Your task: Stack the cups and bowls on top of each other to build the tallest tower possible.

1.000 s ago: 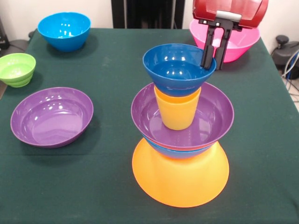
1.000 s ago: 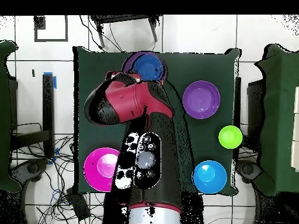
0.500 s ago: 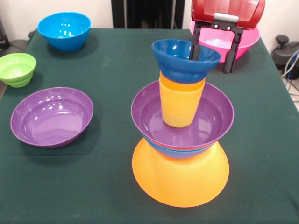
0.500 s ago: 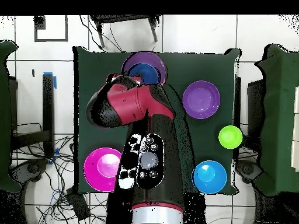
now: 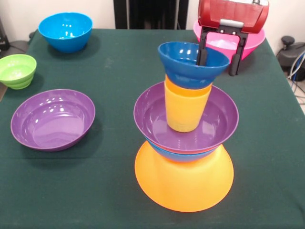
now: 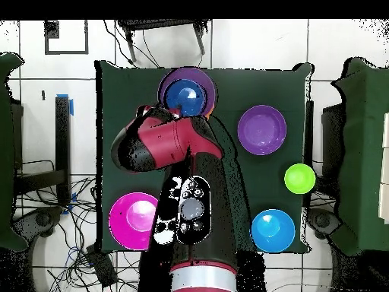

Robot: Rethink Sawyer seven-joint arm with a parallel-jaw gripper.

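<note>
The tower stands mid-table on a wide yellow-orange bowl (image 5: pixel 183 183) turned upside down. Above it sit a bright blue bowl (image 5: pixel 183 155), a purple bowl (image 5: pixel 217 121), an orange cup (image 5: pixel 186 107) and a small dark blue bowl (image 5: pixel 188 67) on top. My gripper (image 5: pixel 217 68) is open at the top bowl's far right rim. One finger reaches down inside the bowl, the other stands outside it. In the overhead view the tower (image 6: pixel 187 95) shows just beyond my arm (image 6: pixel 171 144), which hides the gripper.
A second purple bowl (image 5: pixel 52 119) (image 6: pixel 262 129) lies at the left. The small green bowl (image 5: pixel 16 70) (image 6: pixel 299 179) and a bright blue bowl (image 5: pixel 65 31) (image 6: pixel 273 230) sit at the far left. The large pink bowl (image 5: pixel 250 43) (image 6: pixel 135 220) is behind the gripper.
The fingers, close together on the dark blue bowl's rim a second ago, have spread apart. The bowl and cup shifted slightly right and now stand more upright.
</note>
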